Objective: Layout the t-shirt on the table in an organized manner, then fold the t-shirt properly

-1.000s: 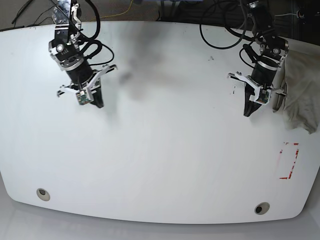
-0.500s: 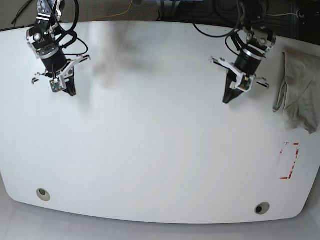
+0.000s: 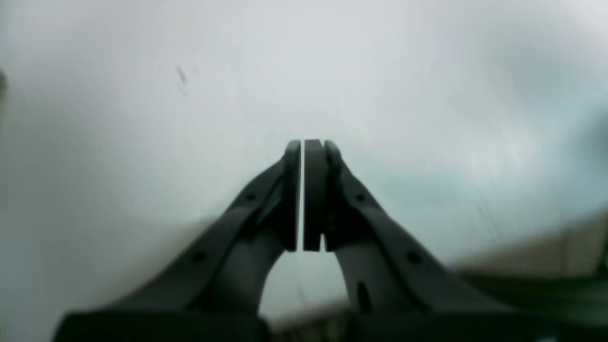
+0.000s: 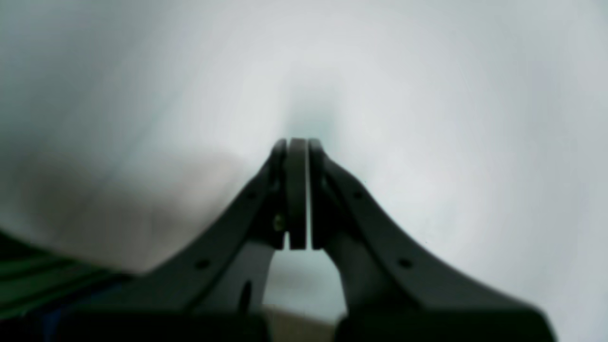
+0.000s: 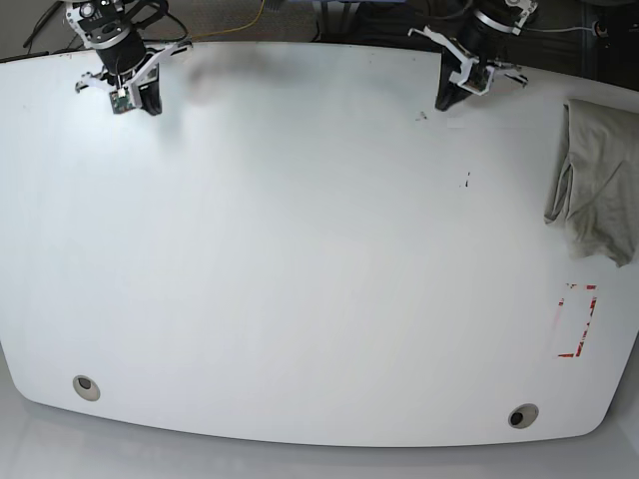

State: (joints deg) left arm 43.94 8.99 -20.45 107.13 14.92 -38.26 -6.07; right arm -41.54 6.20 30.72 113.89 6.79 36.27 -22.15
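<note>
The beige-grey t-shirt (image 5: 597, 185) lies bunched in a wrinkled heap at the right edge of the white table (image 5: 319, 259). My left gripper (image 5: 446, 103) is shut and empty near the table's far edge, well left of the shirt. In the left wrist view its fingers (image 3: 302, 190) press together over bare white surface. My right gripper (image 5: 150, 106) hangs shut and empty at the far left corner. The right wrist view shows its fingers (image 4: 297, 190) closed over blurred white tabletop. Neither gripper touches the shirt.
A red tape rectangle outline (image 5: 577, 319) sits near the right front edge, just below the shirt. Two round grommet holes (image 5: 87, 387) (image 5: 522, 415) lie along the front edge. Small dark specks (image 5: 465, 182) mark the surface. Cables run behind the far edge.
Both arms have pulled back from mid-table toward the far edge, the right arm to the far left corner. The left gripper moved away from the shirt, which lies in its place.
</note>
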